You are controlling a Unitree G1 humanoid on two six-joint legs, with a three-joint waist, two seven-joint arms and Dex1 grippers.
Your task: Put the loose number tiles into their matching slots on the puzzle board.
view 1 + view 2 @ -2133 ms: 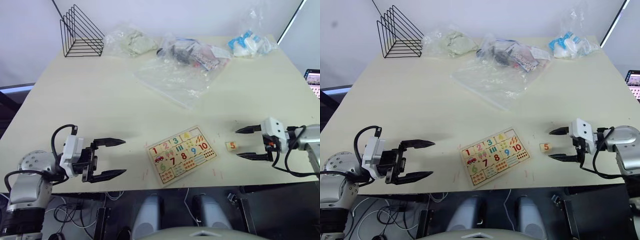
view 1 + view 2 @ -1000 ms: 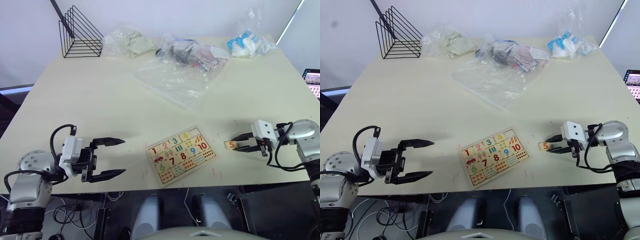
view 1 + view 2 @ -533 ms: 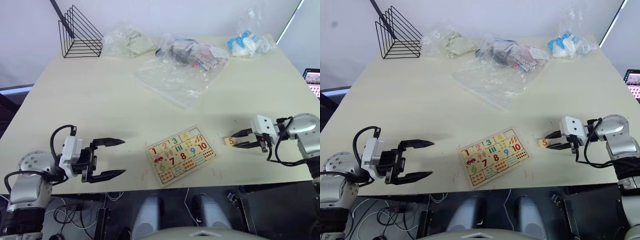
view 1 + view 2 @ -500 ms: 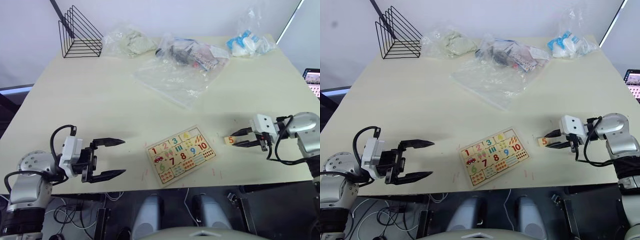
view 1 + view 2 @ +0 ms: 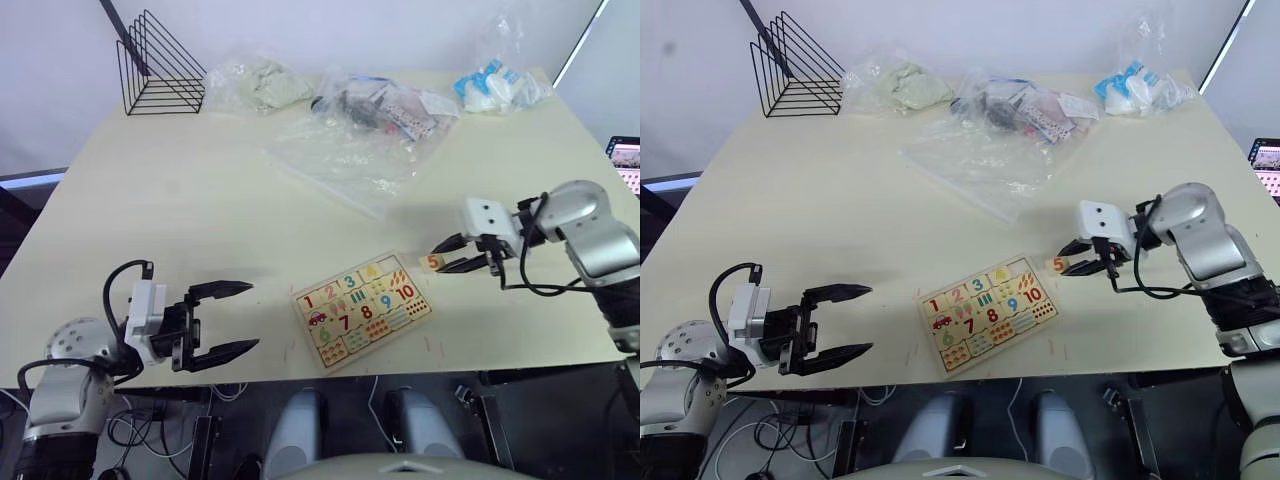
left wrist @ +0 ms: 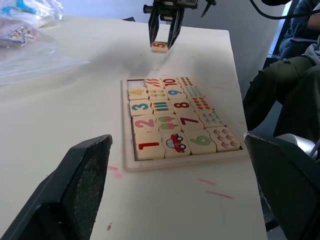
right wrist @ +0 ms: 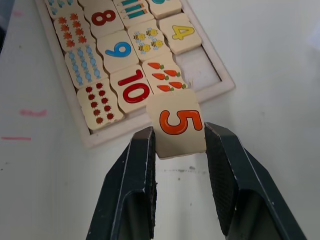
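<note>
A pale cream surface (image 5: pixel 180 200) carries everything here. Near its front edge lies the puzzle board (image 5: pixel 363 308), flat and turned at a slant. Well behind the board a flat clear plastic bag (image 5: pixel 350 155) is spread out. Farther back still, along the far edge, sit three filled bags: a pale one (image 5: pixel 258 84), a dark cluttered one (image 5: pixel 385 104), and a blue-and-white one (image 5: pixel 498 88). A black wire rack (image 5: pixel 160 68) stands at the far corner, well away from the board.

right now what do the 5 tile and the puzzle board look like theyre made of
5 tile, held in the right tool: pale wood, likely matte, with an orange printed numeral. Puzzle board: the same light wood by its look, raised rim, painted pieces; one bare recess beside the 4.
</note>
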